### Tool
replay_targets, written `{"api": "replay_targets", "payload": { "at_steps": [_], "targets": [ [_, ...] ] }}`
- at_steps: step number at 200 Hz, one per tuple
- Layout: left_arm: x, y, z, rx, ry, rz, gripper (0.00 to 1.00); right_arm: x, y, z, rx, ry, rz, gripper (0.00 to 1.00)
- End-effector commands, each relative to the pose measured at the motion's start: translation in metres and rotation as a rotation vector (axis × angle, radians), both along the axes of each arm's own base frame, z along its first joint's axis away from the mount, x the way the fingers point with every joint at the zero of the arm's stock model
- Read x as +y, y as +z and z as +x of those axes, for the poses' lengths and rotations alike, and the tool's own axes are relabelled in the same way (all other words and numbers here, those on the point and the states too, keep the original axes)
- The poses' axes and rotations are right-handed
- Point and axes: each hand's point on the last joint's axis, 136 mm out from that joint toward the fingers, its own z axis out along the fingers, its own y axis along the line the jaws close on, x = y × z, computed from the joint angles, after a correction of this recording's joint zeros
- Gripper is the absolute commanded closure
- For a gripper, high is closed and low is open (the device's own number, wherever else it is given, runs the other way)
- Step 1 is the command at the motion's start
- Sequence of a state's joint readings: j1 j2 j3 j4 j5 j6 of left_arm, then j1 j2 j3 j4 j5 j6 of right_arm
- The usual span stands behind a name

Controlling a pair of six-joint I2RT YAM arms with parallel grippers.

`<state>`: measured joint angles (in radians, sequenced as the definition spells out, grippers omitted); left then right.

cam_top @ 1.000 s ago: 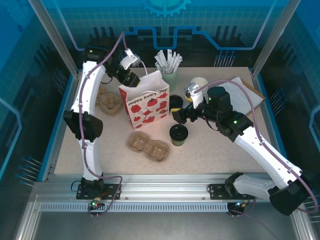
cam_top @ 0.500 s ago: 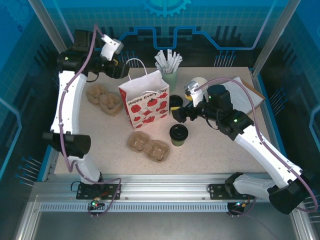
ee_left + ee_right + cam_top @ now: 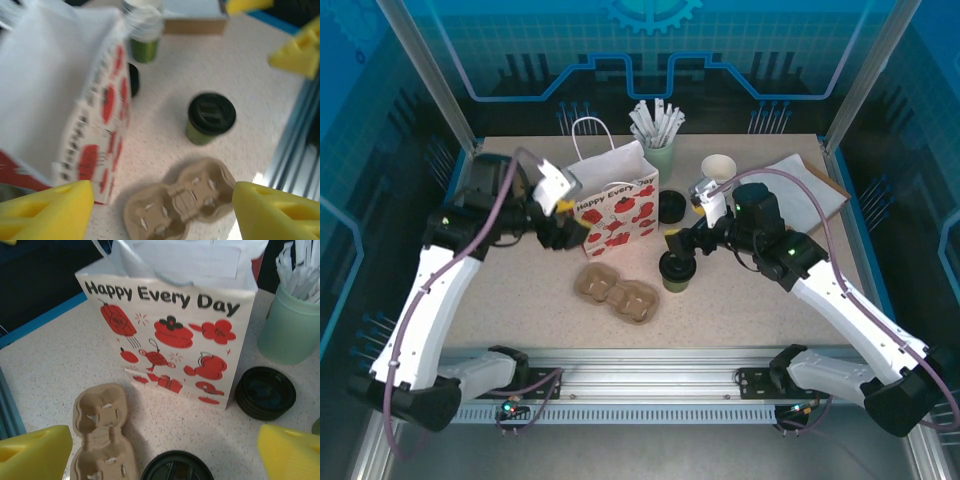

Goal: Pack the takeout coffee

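We judge the coffee cup light and a little soft. Its thin paper wall would dent under a hard squeeze, and the pressed-on black lid could pop loose. It may hold liquid (we cannot see inside), so it should stay upright. The best hold, we think, is across the green wall just under the lid's rim, where the paper is stiffest, with a gentle squeeze.

The cup stands on the table just below the right gripper, whose fingers are spread wide with nothing clamped; in its wrist view the lid sits low between them. The left gripper is also spread and empty, just beside the paper bag. In its own view the cardboard cup tray lies under it, and the cup stands beyond that.

The bag reads "Happy Every Day" in black, above red lanterns and flowers. The marks on the lid are too blurred to read, and we see no brand on the cup.
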<state>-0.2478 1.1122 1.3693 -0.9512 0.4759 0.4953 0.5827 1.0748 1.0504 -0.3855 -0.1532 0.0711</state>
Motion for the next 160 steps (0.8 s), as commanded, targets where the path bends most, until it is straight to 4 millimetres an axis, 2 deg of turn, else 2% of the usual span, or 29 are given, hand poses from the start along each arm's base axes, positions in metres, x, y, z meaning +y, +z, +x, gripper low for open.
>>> {"api": "replay_targets", "payload": {
  "at_steps": [1, 24, 84, 133, 160],
  "targets": [
    [-0.011, -0.032, -0.023, -0.058, -0.171, 0.069, 0.25, -0.005, -0.006, -0.005, 0.009, -0.016, -0.011, 0.04],
    [-0.015, -0.072, -0.033, -0.054, -0.277, 0.170, 0.27, -0.009, -0.014, -0.008, 0.020, -0.024, -0.029, 0.04],
    [-0.039, -0.157, -0.034, -0.022, -0.534, 0.338, 0.33, -0.025, -0.035, -0.014, 0.050, -0.084, -0.064, 0.04],
    [-0.058, -0.208, -0.037, 0.032, -0.716, 0.462, 0.39, -0.032, -0.046, -0.016, 0.061, -0.097, -0.084, 0.04],
    [-0.059, -0.228, -0.034, 0.063, -0.768, 0.520, 0.44, -0.034, -0.049, -0.018, 0.069, -0.095, -0.085, 0.04]
  ]
}}
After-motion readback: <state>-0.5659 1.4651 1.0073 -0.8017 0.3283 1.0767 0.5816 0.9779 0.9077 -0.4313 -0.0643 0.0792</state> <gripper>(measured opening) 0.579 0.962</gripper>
